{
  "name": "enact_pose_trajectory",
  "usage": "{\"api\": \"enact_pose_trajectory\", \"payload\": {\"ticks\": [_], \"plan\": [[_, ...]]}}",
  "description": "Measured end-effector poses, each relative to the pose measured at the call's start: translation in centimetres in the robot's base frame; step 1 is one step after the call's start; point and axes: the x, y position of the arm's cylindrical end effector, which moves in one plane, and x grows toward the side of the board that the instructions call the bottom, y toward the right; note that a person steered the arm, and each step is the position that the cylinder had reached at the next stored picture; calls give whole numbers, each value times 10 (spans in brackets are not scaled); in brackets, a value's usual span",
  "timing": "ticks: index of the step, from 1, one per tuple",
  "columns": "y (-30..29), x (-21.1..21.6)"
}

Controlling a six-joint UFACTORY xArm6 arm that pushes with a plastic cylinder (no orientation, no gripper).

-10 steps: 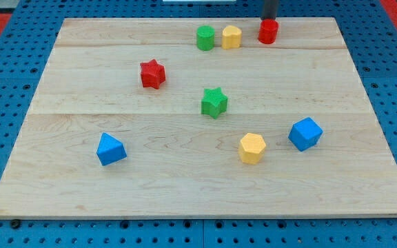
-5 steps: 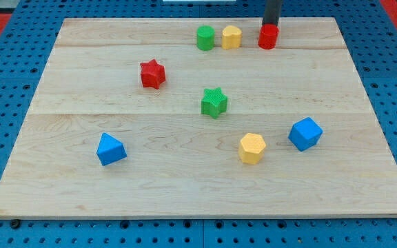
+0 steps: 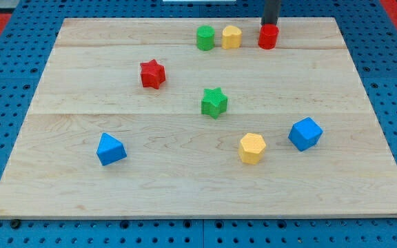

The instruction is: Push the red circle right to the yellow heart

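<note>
On wooden board [image 3: 185,165] over blue pegboard [image 3: 5,103]: my tip [image 3: 270,25] touches red circle [image 3: 267,37] from behind, holding nothing; yellow heart [image 3: 231,36] just left, green cylinder [image 3: 205,37] beside.

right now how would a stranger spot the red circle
Look along the wooden board's top edge, where three blocks sit in a row. The red circle is the rightmost, beyond the green cylinder and yellow heart, directly in front of my tip.
</note>
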Motion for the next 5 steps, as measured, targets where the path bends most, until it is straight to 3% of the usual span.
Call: {"api": "enact_pose_trajectory", "payload": {"ticks": [5], "plan": [[-3,7]]}}
